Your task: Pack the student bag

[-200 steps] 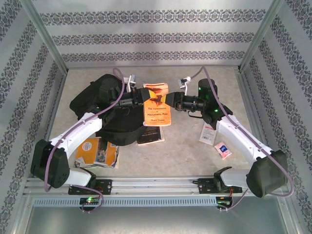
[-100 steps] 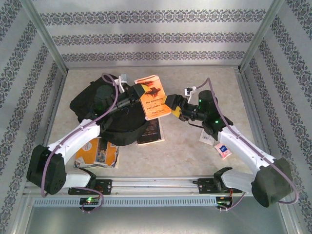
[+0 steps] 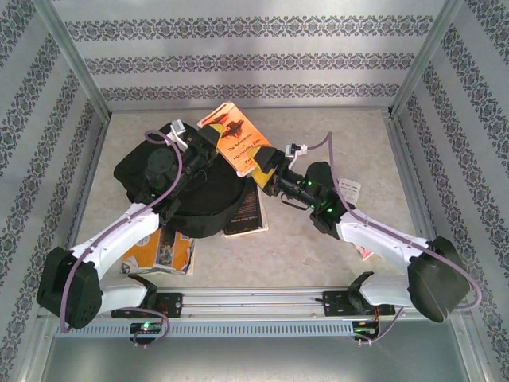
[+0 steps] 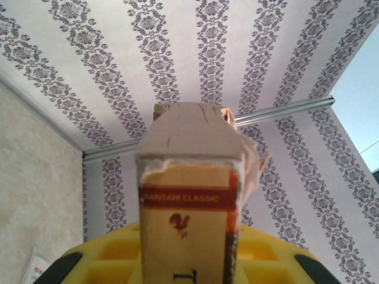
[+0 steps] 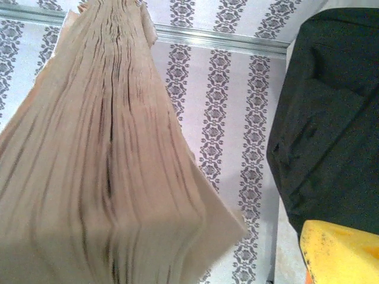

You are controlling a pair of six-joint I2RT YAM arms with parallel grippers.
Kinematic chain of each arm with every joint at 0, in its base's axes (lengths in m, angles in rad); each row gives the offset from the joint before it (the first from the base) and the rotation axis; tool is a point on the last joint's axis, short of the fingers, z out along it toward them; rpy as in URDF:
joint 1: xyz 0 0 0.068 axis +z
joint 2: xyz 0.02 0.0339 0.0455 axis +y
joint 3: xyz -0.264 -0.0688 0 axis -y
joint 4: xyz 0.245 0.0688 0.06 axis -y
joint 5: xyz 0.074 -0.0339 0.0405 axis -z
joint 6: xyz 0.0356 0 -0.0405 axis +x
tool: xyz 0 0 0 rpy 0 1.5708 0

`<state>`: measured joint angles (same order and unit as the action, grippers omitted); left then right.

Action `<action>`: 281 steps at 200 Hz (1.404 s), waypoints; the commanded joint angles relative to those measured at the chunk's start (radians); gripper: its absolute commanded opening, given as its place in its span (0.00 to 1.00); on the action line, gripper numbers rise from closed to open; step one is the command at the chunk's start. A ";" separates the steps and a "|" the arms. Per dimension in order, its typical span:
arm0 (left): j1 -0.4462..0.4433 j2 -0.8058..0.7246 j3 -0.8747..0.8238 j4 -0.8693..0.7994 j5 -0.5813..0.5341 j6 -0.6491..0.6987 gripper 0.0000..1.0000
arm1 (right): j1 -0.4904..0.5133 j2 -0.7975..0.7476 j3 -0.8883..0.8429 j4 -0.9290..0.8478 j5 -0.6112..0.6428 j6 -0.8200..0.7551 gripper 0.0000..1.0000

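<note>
The student bag point(image 3: 151, 171) is a big black fabric backpack lying at the left of the table, also seen at the right of the right wrist view point(image 5: 331, 118). My left gripper point(image 3: 211, 150) is shut on an orange paperback book point(image 3: 236, 137), held tilted in the air over the bag's right edge. In the left wrist view the book's spine point(image 4: 188, 213) stands between the yellow fingers point(image 4: 106, 260). My right gripper point(image 3: 267, 170) is open at the book's lower right end. Its yellow finger point(image 5: 337, 254) stands apart from the book's page edges point(image 5: 106, 165).
A dark book point(image 3: 248, 213) lies flat on the table just right of the bag. An orange booklet point(image 3: 159, 248) lies by the left arm. Small packets point(image 3: 348, 191) point(image 3: 366, 253) lie under the right arm. Patterned walls close in three sides.
The right gripper opened and let go of the book. The left arm swung the book back and left, toward the bag, and the right arm followed to the left.
</note>
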<state>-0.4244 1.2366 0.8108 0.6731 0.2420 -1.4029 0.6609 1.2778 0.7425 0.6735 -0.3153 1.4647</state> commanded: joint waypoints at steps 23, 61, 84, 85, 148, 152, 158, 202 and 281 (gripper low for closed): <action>-0.021 -0.037 -0.044 0.105 -0.051 -0.060 0.00 | 0.019 0.042 0.091 0.187 0.102 -0.044 0.79; -0.022 -0.049 -0.045 0.057 -0.052 -0.037 0.03 | 0.031 0.064 0.117 0.160 0.117 -0.063 0.37; -0.022 -0.052 -0.042 0.014 -0.033 0.010 0.18 | 0.023 0.030 0.091 0.085 0.142 -0.097 0.18; -0.022 -0.053 -0.042 0.012 -0.033 0.014 0.19 | 0.021 0.028 0.091 0.080 0.144 -0.098 0.17; -0.017 0.011 0.281 -0.891 0.086 0.744 0.62 | -0.130 -0.249 -0.002 -0.432 0.176 -0.291 0.08; -0.018 0.018 0.293 -0.935 0.074 0.789 0.63 | -0.141 -0.261 -0.008 -0.447 0.165 -0.299 0.08; -0.018 0.029 0.306 -0.992 0.061 0.848 0.65 | -0.160 -0.274 -0.017 -0.465 0.147 -0.307 0.08; -0.035 0.227 0.476 -1.419 0.087 1.189 0.70 | -0.252 -0.307 -0.057 -0.562 0.014 -0.355 0.08; -0.143 0.322 0.476 -1.573 -0.092 1.295 0.69 | -0.298 -0.276 -0.103 -0.570 -0.083 -0.380 0.09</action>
<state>-0.5564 1.5517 1.2778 -0.8127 0.2459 -0.1726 0.3771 0.9970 0.6479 0.0525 -0.3477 1.1076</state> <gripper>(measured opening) 0.688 0.212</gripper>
